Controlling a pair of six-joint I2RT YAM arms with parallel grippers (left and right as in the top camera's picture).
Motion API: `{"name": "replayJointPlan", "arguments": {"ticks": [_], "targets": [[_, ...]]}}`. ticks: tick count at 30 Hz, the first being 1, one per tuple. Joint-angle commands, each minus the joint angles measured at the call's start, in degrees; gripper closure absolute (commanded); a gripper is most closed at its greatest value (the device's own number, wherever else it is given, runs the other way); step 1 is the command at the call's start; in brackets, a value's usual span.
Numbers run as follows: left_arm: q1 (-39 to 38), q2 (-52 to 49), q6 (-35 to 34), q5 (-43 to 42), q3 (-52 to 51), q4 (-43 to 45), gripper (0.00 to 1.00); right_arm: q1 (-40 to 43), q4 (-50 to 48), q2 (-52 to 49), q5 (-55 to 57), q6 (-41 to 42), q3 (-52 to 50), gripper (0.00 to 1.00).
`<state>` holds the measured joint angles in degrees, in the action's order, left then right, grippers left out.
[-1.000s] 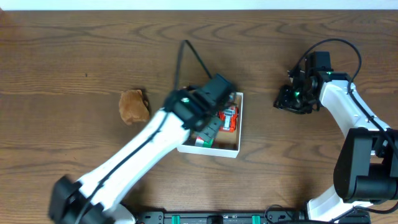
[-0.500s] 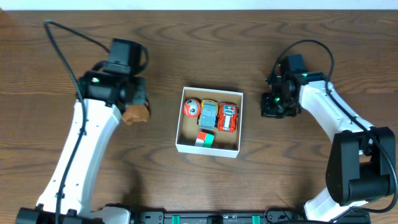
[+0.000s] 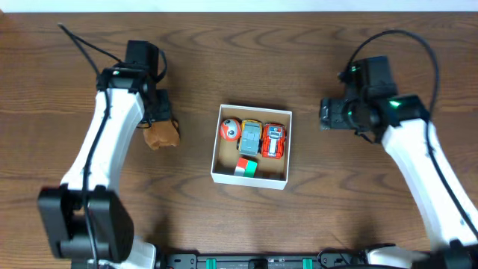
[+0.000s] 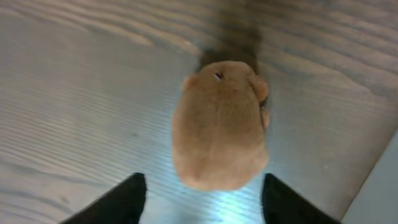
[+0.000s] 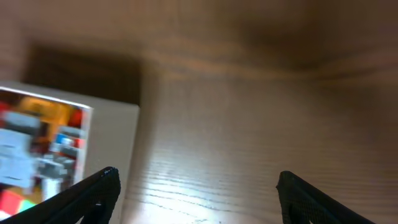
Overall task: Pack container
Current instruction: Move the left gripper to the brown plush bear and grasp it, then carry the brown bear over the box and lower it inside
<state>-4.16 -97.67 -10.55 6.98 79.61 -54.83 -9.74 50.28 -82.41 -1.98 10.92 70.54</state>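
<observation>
The container [image 3: 249, 179], a small square open box with low white walls and a brown cardboard floor, lies at the centre of the dark wooden table [image 3: 351, 217]. Inside it are an orange round toy [image 3: 231, 128], a grey toy car [image 3: 251, 137], a red toy car [image 3: 274, 141] and a green and red block [image 3: 247, 167].

At nine o'clock from the box lies a brown plush animal [image 4: 219, 124], not packed yet. The left gripper [image 4: 204, 200] hangs over it with its fingers apart, the toy just ahead of the tips and not between them.

To grasp well, I think the gripper should go forward and down until the soft body is between the fingers, then close on the middle, not on the head. The free floor is at six o'clock inside the box, beside the block.

The right gripper [image 5: 199, 193] is at three o'clock from the box, spread wide and empty.

One second earlier the left arm was reaching over the box. Now it is at the plush animal, which lies at the same place.
</observation>
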Motion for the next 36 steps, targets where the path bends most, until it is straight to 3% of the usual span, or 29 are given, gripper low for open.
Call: {"name": "replayJointPlan", "arguments": {"ticks": [1,8,15,17,19,21,22,29,36], "targets": [[0.2,-3.5,-2.5,-1.5,0.2,0.5,0.37,0.8,1.0,3.6,2.2,-1.3,1.8,0.16],[0.3,-8.6,-5.9,-1.5,0.2,1.4,0.2,1.3,2.7,5.5,2.2,-1.8,1.8,0.12],[0.2,-12.6,-6.1,-3.6,-0.9,3.6,0.18,1.3,3.2,5.5,2.2,-2.2,1.8,0.12],[0.2,-13.8,-6.1,-5.2,-1.1,3.8,0.25,1.3,3.3,5.5,2.2,-2.3,1.8,0.12],[0.2,-14.4,-6.1,-5.3,-1.1,3.7,0.53,1.3,3.5,5.5,2.2,-2.3,1.8,0.12],[0.2,-14.3,-6.0,-5.3,-1.1,3.5,0.9,1.3,3.7,5.5,2.2,-2.3,1.8,0.12],[0.3,-14.1,-6.0,-5.3,-1.1,3.4,0.94,1.3,3.7,5.5,2.2,-2.3,1.8,0.12],[0.2,-9.6,-3.0,-5.3,-0.3,0.0,0.94,1.3,3.9,5.5,2.5,-2.5,1.8,0.12],[-2.9,6.6,4.0,-5.3,0.5,-2.1,0.94,1.6,3.9,5.1,3.1,-2.4,1.8,0.12]]}}
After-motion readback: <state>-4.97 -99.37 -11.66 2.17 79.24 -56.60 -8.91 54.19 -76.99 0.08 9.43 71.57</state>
